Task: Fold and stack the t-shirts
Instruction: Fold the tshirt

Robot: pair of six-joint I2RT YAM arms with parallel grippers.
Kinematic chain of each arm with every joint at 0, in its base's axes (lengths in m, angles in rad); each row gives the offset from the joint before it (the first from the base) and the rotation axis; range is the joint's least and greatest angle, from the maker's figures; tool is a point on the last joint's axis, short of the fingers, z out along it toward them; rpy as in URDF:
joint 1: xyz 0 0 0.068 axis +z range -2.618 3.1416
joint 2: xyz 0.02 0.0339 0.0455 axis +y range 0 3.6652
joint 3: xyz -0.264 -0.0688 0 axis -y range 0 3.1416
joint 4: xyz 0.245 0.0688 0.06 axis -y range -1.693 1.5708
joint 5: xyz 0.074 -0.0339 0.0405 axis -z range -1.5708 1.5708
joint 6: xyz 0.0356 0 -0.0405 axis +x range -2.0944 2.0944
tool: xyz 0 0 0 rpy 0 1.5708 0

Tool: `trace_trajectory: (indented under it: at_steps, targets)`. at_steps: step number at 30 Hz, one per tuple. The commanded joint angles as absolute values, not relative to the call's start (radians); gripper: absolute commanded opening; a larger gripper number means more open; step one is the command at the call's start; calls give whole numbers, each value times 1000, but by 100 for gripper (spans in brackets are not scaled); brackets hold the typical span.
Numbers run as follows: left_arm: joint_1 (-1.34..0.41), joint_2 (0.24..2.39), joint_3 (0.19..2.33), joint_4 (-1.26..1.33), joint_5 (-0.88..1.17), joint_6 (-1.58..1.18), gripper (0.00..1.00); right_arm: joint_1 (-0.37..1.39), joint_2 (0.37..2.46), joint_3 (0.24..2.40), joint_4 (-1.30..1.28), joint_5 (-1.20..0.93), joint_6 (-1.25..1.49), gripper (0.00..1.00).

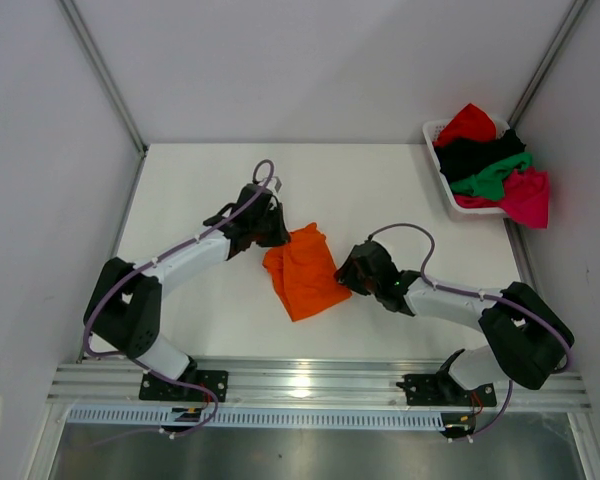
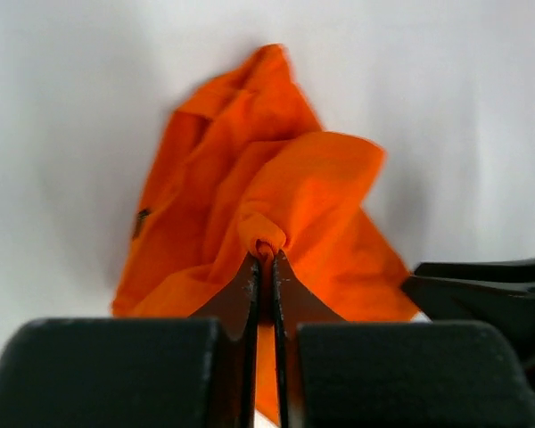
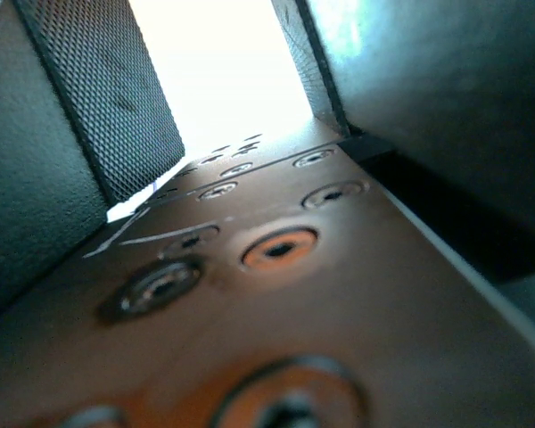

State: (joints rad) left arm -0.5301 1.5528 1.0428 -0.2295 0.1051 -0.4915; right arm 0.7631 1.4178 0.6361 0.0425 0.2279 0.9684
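Observation:
A bright orange t-shirt lies crumpled on the white table between my two arms. My left gripper is at its upper left corner. In the left wrist view the gripper is shut on a bunched fold of that orange t-shirt, which is pinched at the fingertips. My right gripper sits low at the shirt's right edge. In the right wrist view the gripper is open, and only bright table shows between its fingers. More t-shirts are piled in a basket: red, black, green and magenta-pink.
The white slatted basket stands at the table's far right corner, with the pink shirt hanging over its right side. Walls close in the table on the left, back and right. The arms' metal mounting rail runs along the near edge.

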Motion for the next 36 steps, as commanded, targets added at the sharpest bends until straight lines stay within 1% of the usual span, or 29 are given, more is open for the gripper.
trace_trajectory:
  at_steps: [1,2,3,4,5,6,8,10,12,18,22,24,33,36]
  targets:
    - [-528,1532,1065,-313,-84,-466,8,769,1408,620,72,244,969,43]
    - [-525,1531,1066,-321,-107,-468,10,769,1410,617,74,244,971,44]
    - [-523,1528,1066,-328,-147,-478,16,769,1411,614,77,242,973,43]
    - [-522,1522,1063,-334,-172,-486,50,769,1414,608,81,238,974,44]
    - [-522,1513,1063,-351,-199,-497,70,767,1419,606,83,235,976,44]
    - [-522,1508,1065,-359,-251,-517,75,767,1423,604,84,232,976,43]
    - [-522,1496,1065,-376,-290,-528,78,767,1430,597,89,232,979,43]
    - [-520,1491,1065,-399,-369,-566,80,769,1431,594,92,230,977,44]
    - [-522,1485,1066,-416,-400,-578,81,767,1436,591,92,230,974,43]
    - [-522,1488,1069,-411,-390,-575,81,769,1456,589,106,221,973,43]
    - [-520,1464,1069,-400,-339,-563,81,767,1468,589,115,215,974,43]
    - [-522,1441,1062,-391,-282,-554,81,769,1470,589,117,215,974,43]
    - [-523,1270,1040,-351,-201,-509,82,769,1493,587,133,204,976,43]
    - [-523,1265,1006,-263,-97,-505,82,770,1499,589,140,199,977,43]
